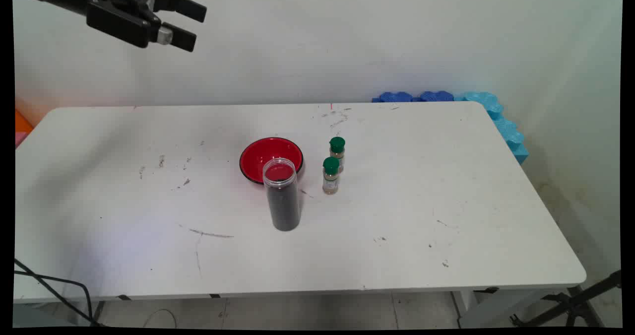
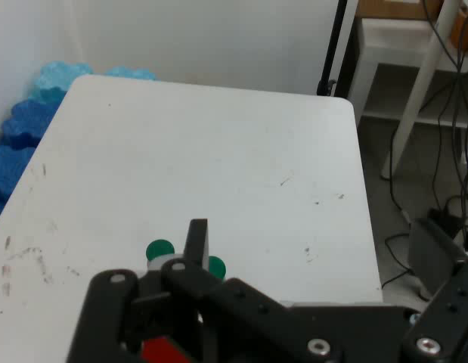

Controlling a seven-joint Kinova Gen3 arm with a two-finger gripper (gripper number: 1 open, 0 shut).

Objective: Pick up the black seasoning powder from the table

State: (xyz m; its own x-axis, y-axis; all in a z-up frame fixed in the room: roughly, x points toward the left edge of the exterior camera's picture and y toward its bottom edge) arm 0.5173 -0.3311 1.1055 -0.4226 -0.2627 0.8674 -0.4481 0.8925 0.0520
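My black gripper (image 1: 194, 24) hangs high at the upper left, well above the white table (image 1: 446, 186), open and holding nothing. Near the table's middle sits a red bowl (image 1: 270, 156) with a black rim. Just in front of it stands an upright clear jar (image 1: 283, 196) with dark contents and no lid. To the right of the bowl two small spice bottles with green caps (image 1: 337, 153) (image 1: 331, 175) stand one behind the other. In the hand view the green caps (image 2: 159, 249) (image 2: 215, 265) and a sliver of the red bowl (image 2: 162, 352) show behind one finger (image 2: 197, 242).
Blue foam pieces (image 1: 496, 114) line the table's far right corner along the wall. An orange object (image 1: 22, 124) sits off the left edge. Black cables (image 1: 54, 288) hang at the near left, and a tripod leg (image 1: 570, 305) stands at the near right.
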